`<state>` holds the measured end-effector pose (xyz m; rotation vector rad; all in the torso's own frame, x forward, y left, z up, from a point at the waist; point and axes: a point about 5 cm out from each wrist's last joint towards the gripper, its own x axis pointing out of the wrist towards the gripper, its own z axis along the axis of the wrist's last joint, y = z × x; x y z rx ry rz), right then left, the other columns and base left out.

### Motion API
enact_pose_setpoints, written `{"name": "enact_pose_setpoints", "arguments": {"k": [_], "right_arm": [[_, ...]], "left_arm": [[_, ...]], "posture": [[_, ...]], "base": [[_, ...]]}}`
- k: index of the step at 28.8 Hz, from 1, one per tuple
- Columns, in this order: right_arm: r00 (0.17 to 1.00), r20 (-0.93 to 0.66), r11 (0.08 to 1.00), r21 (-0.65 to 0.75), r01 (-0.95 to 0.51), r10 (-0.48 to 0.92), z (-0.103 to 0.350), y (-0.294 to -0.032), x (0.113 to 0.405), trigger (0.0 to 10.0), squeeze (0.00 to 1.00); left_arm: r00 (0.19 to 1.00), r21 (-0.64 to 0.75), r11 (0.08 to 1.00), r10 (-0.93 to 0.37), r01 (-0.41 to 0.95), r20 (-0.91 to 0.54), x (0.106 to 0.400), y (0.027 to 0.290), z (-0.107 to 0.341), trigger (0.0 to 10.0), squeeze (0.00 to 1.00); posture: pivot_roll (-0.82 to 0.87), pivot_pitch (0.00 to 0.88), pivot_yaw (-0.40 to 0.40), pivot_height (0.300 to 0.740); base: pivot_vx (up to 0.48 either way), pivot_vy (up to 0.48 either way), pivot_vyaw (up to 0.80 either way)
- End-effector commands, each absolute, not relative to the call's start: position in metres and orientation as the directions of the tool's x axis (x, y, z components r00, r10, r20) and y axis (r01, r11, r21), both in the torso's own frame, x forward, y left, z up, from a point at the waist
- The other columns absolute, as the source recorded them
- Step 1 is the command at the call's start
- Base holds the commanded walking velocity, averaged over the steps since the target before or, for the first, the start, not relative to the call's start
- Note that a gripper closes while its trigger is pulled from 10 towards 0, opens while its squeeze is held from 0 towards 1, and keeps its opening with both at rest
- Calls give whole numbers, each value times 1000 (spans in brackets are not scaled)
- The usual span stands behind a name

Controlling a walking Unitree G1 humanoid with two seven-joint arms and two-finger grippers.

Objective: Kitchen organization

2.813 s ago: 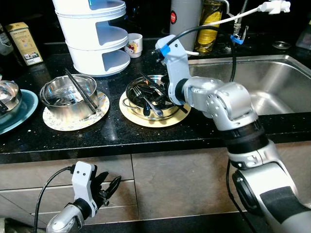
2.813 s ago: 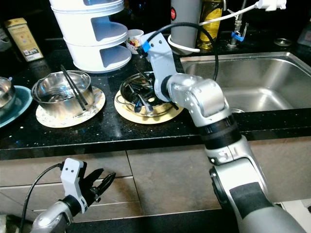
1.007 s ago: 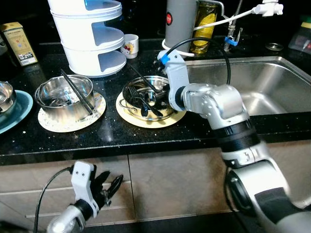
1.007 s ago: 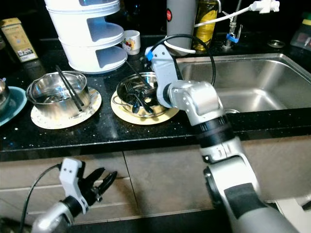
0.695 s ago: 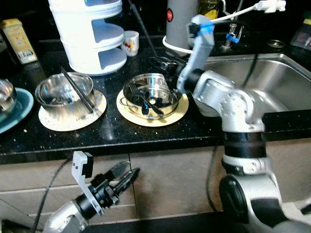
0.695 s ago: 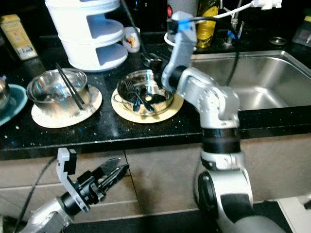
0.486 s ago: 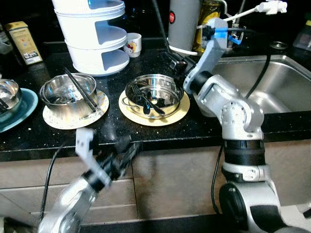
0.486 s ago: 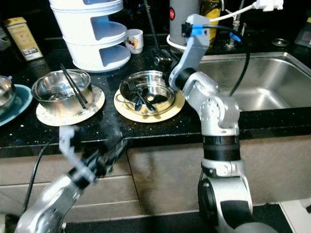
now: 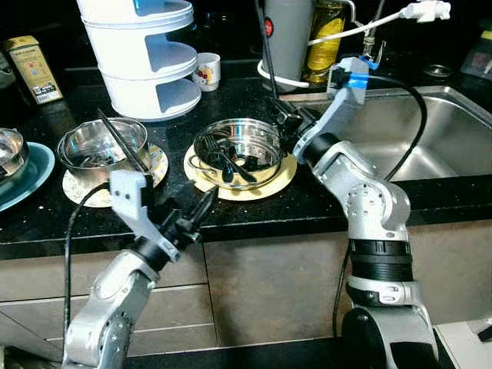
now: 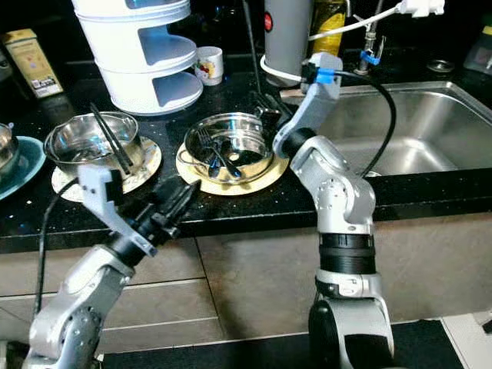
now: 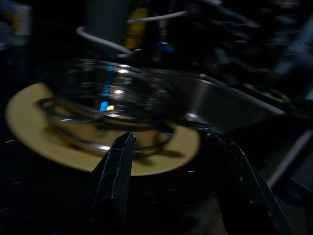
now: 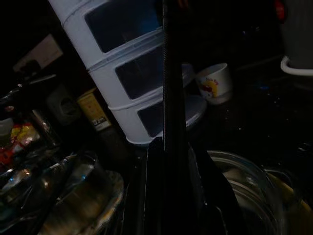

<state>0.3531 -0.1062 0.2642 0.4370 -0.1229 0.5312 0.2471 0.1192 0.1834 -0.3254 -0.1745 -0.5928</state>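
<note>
Right gripper (image 9: 286, 117) is clamped on a chopstick (image 9: 265, 46) sticking straight up, just beside the bowl (image 9: 238, 150) — I'd keep it there, while the left gripper (image 9: 196, 211), fingers spread, hovers before the bowl.

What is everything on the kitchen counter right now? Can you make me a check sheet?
Surface: black speckled counter, steel sink at the robot's right.
Job's things: steel bowl of cutlery on a yellow plate; second steel bowl with black chopsticks on a patterned plate.
Clutter: white tiered rack, small cup, yellow tin, oil bottle, teal plate.
Grippers: right gripper shut on a black chopstick pointing up; left gripper open at the counter's front edge.
Cables: black cable on the right arm, white hose by the tap.
Surroundings: grey cabinet fronts below.
</note>
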Motion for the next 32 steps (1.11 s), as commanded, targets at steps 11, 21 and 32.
{"name": "enact_pose_setpoints", "arguments": {"k": [11, 21, 32], "right_arm": [[871, 284, 788, 379, -486, 401, 270, -111, 353, 10000, 0], [922, 176, 919, 137, -369, 344, 255, -121, 358, 10000, 0], [945, 87, 949, -66, -309, 314, 241, -127, 361, 10000, 0]], "left_arm": [[818, -183, 809, -501, 559, 285, 249, 120, 200, 10000, 0], [828, -201, 816, -480, 543, 290, 251, 121, 203, 10000, 0], [823, -212, 805, -490, 554, 288, 253, 116, 203, 10000, 0]], "posture": [[29, 0, -12, 740], [33, 0, -10, 740], [24, 0, -9, 740]], "base": [[0, 0, 270], [0, -420, 0], [0, -457, 0]]}}
